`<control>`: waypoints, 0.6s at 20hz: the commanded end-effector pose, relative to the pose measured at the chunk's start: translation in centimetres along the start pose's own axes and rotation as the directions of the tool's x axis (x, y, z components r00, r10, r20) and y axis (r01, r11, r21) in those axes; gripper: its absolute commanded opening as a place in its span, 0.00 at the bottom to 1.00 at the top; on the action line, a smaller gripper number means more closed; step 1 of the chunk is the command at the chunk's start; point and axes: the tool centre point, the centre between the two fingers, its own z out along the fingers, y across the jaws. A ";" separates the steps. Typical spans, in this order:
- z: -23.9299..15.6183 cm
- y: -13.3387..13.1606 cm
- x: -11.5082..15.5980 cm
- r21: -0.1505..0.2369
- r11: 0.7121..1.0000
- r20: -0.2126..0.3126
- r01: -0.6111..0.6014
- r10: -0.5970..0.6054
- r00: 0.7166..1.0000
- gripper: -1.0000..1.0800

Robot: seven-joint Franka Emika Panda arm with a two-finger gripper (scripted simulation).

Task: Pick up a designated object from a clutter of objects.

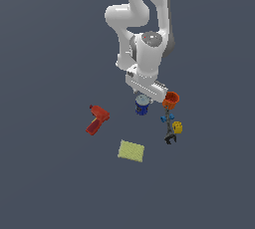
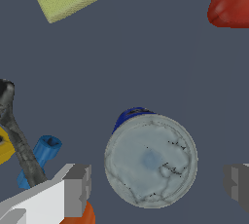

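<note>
Grey floor; blue can sits between the open tool's fingers

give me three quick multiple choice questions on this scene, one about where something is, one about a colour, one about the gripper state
1. In the exterior view, where is the sponge relative to the blue can?
A. lower in the picture
B. higher
C. on top of it

2. What colour is the cup beside the can?
A. green
B. orange
C. white

3. How does the gripper stand?
A. shut on the drill
B. shut on the sponge
C. open, a finger on either side of the can

Answers: 1 A, the yellow-green square lies lower in the picture than the can. 2 B, the cup is orange. 3 C, the wrist view shows the fingers apart, with the can's grey top between them.
</note>
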 end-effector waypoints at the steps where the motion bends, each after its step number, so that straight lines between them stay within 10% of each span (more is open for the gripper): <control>1: 0.0 0.0 0.0 0.000 1.000 0.000 0.000 0.000 1.000 0.96; 12: 3.2 0.1 -0.1 0.001 1.000 0.000 -0.002 0.002 1.000 0.96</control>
